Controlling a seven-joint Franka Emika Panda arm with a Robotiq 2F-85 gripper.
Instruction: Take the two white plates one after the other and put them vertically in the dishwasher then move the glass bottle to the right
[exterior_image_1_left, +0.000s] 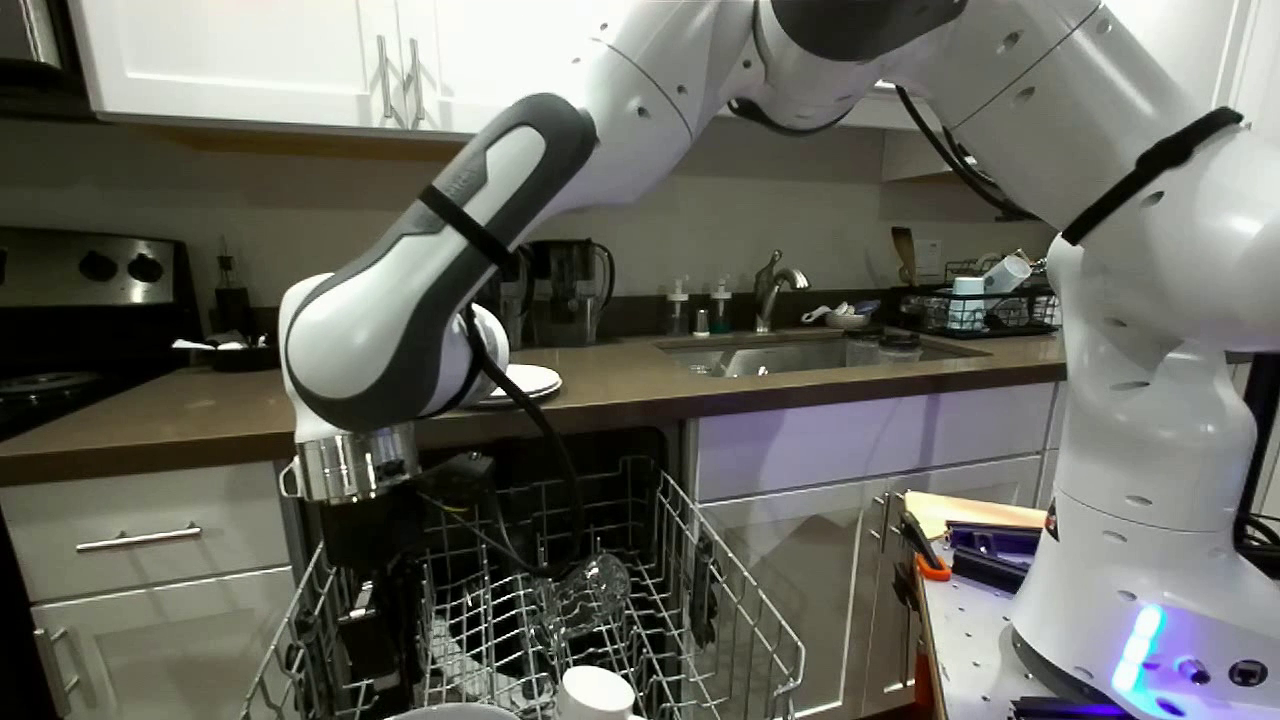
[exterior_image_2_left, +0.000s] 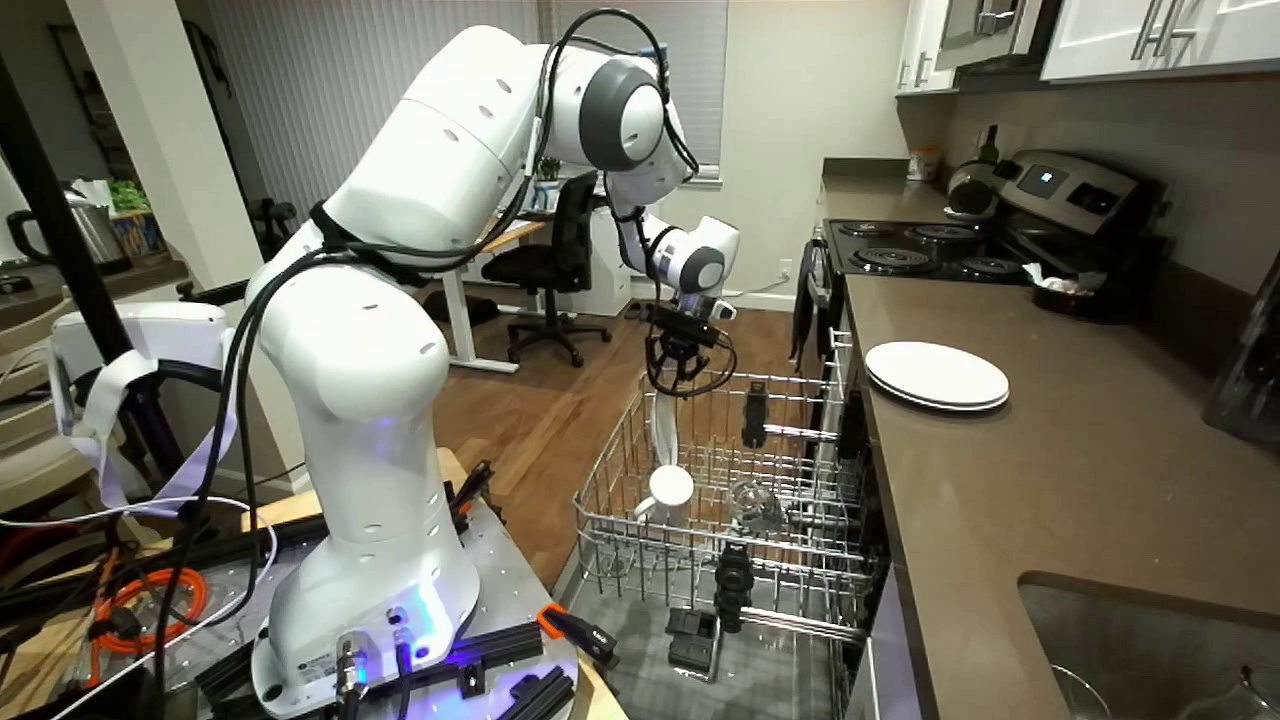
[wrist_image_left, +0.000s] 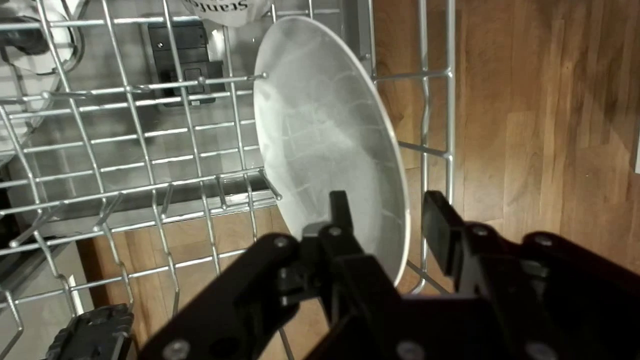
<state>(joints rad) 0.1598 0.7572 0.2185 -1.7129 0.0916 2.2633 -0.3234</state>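
Low in the wrist view, your gripper (wrist_image_left: 390, 212) is spread either side of the round white plate (wrist_image_left: 322, 115); go up slowly.

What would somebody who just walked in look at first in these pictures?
Probably the big white rounded robot arm, arching across an exterior view, with a bright blue strip of light glowing low on it. Then the eye may fall on the plain white round plate standing on edge in the dishwasher's silvery metal wire rack. The black pincer-like gripper is open there, one tip each side of the plate's rim.
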